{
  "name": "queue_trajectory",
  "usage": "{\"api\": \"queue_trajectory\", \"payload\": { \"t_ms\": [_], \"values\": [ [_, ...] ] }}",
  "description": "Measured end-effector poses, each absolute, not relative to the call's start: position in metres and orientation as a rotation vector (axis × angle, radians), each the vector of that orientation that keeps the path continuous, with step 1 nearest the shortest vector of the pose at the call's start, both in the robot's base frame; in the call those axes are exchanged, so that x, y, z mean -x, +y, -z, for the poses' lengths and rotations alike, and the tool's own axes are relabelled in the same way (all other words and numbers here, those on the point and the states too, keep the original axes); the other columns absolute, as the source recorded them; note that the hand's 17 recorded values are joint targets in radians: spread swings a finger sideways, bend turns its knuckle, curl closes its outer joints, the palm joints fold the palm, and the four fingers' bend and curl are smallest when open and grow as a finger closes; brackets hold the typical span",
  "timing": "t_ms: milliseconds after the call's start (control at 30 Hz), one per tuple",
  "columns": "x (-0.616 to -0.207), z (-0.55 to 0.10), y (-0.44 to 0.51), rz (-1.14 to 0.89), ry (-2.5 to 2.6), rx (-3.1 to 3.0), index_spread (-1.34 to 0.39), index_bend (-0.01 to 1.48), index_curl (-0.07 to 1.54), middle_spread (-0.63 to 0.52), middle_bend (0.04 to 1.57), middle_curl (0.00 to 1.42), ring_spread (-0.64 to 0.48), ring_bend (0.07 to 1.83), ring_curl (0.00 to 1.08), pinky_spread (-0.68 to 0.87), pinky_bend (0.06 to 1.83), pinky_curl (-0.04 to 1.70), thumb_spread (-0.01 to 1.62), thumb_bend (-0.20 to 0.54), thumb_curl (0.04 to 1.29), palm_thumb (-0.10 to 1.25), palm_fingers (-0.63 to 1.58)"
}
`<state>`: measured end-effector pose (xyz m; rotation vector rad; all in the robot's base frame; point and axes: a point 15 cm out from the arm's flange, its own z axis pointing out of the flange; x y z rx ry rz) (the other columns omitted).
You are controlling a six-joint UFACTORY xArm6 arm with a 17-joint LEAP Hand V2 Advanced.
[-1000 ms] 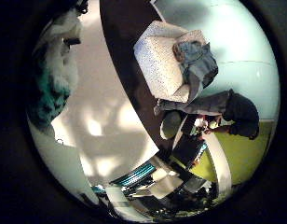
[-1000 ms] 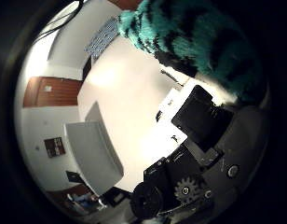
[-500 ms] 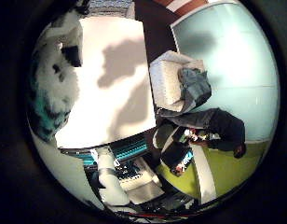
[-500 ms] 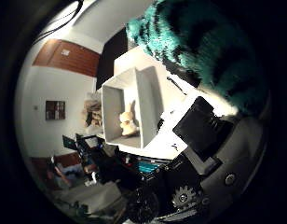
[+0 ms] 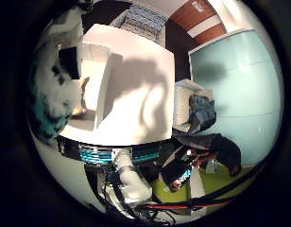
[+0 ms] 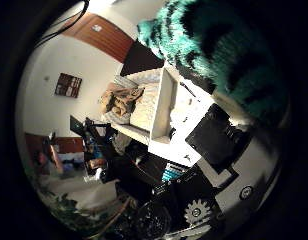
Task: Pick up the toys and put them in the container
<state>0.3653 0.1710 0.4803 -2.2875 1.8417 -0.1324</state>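
Note:
A teal plush toy with black stripes (image 6: pixel 219 50) fills much of the right thumb side palm view, close against the palm. My right hand (image 6: pixel 209 140) shows as black and white parts with a gear beside it, fingers curled against the toy. The toy's teal and white fur also shows in the right little finger side palm view (image 5: pixel 49 90). A white open container (image 6: pixel 159 100) stands on a white table (image 5: pixel 141 85). Tan plush toys (image 6: pixel 119 100) lie inside the container.
A pale armchair (image 5: pixel 188 99) stands beyond the table on dark floor. A person sits low by it (image 5: pixel 207 156), away from the toys. Dark equipment and frames (image 6: pixel 104 150) stand under and beside the table. Wood panelling (image 6: pixel 109 35) lines the wall.
The camera has swung with the hand: the table and the white container now lie in view and nearer. The teal toy has stayed against the palm throughout.

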Motion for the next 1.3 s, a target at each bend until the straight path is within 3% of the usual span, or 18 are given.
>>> {"api": "queue_trajectory", "payload": {
  "t_ms": [633, 733, 833, 867, 900, 933, 967, 1000, 1067, 1133, 1300],
  "values": [
    [-0.422, -0.424, 0.215, 0.131, 1.856, 2.354, -0.34, 0.98, 1.07, -0.24, 1.24, 1.01, -0.27, 1.37, 0.86, -0.24, 1.23, 1.07, 1.17, -0.013, 0.6, 0.97, 0.92],
    [-0.43, -0.424, 0.222, 0.14, 1.835, 2.334, -0.35, 0.94, 1.07, -0.24, 1.22, 1.01, -0.27, 1.37, 0.85, -0.26, 1.21, 1.05, 1.19, -0.023, 0.59, 0.92, 0.91],
    [-0.437, -0.427, 0.227, 0.156, 1.804, 2.314, -0.36, 0.66, 0.99, -0.23, 1.14, 0.92, -0.28, 1.32, 0.76, -0.36, 1.1, 0.94, 1.16, -0.036, 0.55, 0.8, 0.85],
    [-0.436, -0.426, 0.227, 0.154, 1.804, 2.317, -0.38, 0.37, 0.91, -0.23, 1.05, 0.86, -0.29, 1.28, 0.71, -0.46, 1.06, 0.86, 1.18, -0.027, 0.53, 0.76, 0.66],
    [-0.436, -0.425, 0.226, 0.152, 1.803, 2.322, -0.38, 0.35, 0.91, -0.23, 1.05, 0.85, -0.29, 1.27, 0.7, -0.47, 1.06, 0.85, 1.18, -0.027, 0.52, 0.75, 0.67],
    [-0.435, -0.423, 0.226, 0.149, 1.803, 2.329, -0.39, 0.23, 0.85, -0.23, 0.96, 0.82, -0.28, 1.23, 0.68, -0.46, 1.05, 0.85, 1.2, -0.026, 0.51, 0.74, 0.44],
    [-0.435, -0.423, 0.226, 0.149, 1.803, 2.331, -0.41, 0.2, 0.82, -0.22, 0.91, 0.8, -0.26, 1.21, 0.67, -0.43, 1.03, 0.85, 1.2, -0.025, 0.5, 0.72, 0.35],
    [-0.434, -0.422, 0.225, 0.145, 1.804, 2.337, -0.45, 0.17, 0.71, -0.18, 0.74, 0.7, -0.19, 1.09, 0.6, -0.28, 0.95, 0.82, 1.21, -0.023, 0.48, 0.7, 0.15],
    [-0.43, -0.42, 0.224, 0.133, 1.804, 2.357, -0.47, 0.17, 0.61, -0.12, 0.58, 0.61, -0.06, 0.99, 0.53, -0.07, 0.94, 0.8, 1.21, -0.02, 0.46, 0.69, 0.03],
    [-0.428, -0.419, 0.226, 0.119, 1.789, 2.374, -0.48, 0.17, 0.52, -0.07, 0.5, 0.53, 0.07, 0.9, 0.46, 0.15, 0.92, 0.76, 1.21, -0.019, 0.44, 0.67, 0.02],
    [-0.423, -0.424, 0.226, 0.111, 1.759, 2.385, -0.48, 0.16, 0.39, 0.01, 0.39, 0.42, 0.2, 0.77, 0.35, 0.42, 0.85, 0.64, 1.19, -0.018, 0.41, 0.67, 0.01]
  ]
}}
